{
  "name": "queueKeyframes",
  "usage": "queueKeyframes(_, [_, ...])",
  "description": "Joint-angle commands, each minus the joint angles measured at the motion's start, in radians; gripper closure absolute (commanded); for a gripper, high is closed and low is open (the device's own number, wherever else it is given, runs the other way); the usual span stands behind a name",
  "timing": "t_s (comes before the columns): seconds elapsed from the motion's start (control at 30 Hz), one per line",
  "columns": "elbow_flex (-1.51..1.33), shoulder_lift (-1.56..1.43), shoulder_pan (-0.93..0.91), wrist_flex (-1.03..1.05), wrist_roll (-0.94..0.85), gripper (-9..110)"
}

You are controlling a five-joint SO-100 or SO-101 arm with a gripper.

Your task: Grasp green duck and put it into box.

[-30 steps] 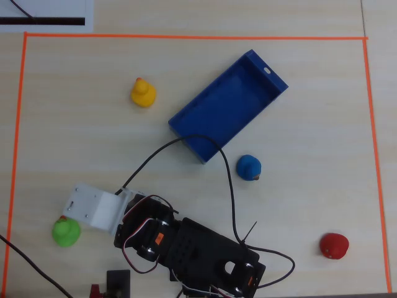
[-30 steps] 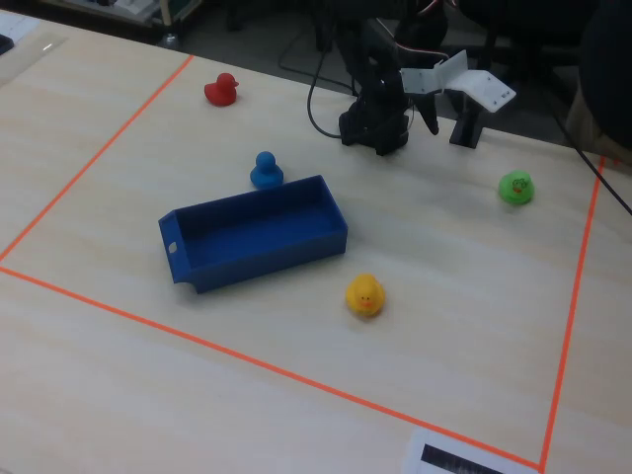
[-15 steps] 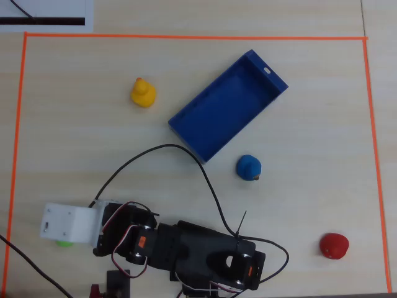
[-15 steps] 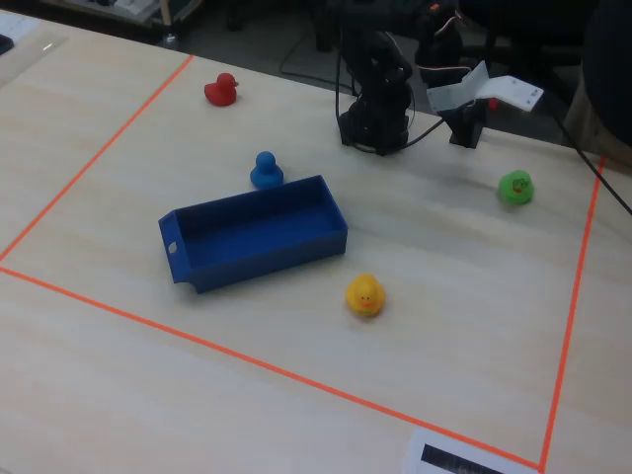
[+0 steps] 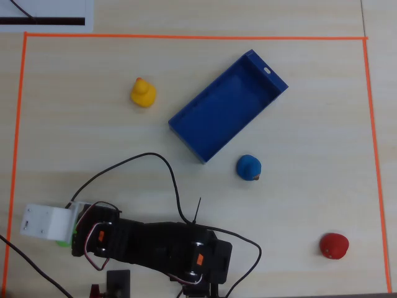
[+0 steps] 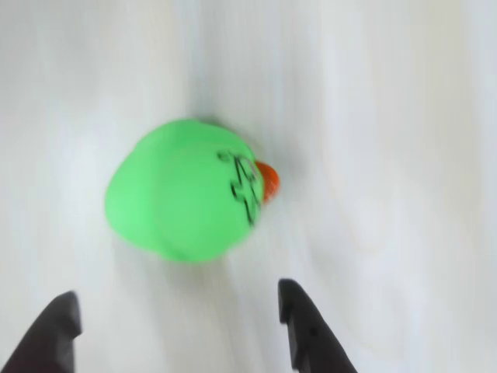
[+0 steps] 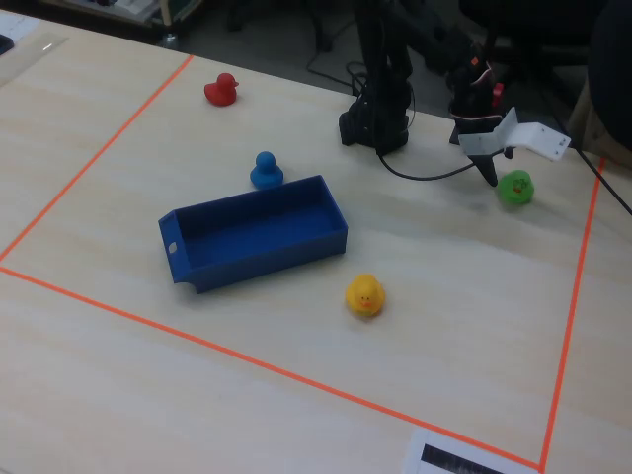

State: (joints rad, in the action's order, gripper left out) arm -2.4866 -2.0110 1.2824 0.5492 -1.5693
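Green duck [image 6: 186, 190] just beyond wide-spread fingers [image 6: 299, 315], untouched, on table.

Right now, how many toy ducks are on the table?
4: the green duck beneath the gripper, a yellow duck and a blue duck on either side of the box, a red duck far off.

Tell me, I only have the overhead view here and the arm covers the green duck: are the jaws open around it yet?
Observer: The wrist view shows the gripper open, both fingertips short of the green duck, not around it.
Operator: Is the duck upright?
Observer: In the fixed view the duck sits upright on the table.
Operator: Anything in the box?
Observer: The fixed view shows the box empty.
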Motion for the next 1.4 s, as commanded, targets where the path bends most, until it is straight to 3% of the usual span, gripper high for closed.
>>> queueKeyframes(0.0, [0.098,0.11,0.008,-0.069,0.028,69])
queueKeyframes(0.9, [0.227,0.314,-0.037,-0.156,0.021,70])
queueKeyframes(1.37, [0.212,0.267,-0.078,-0.144,0.017,101])
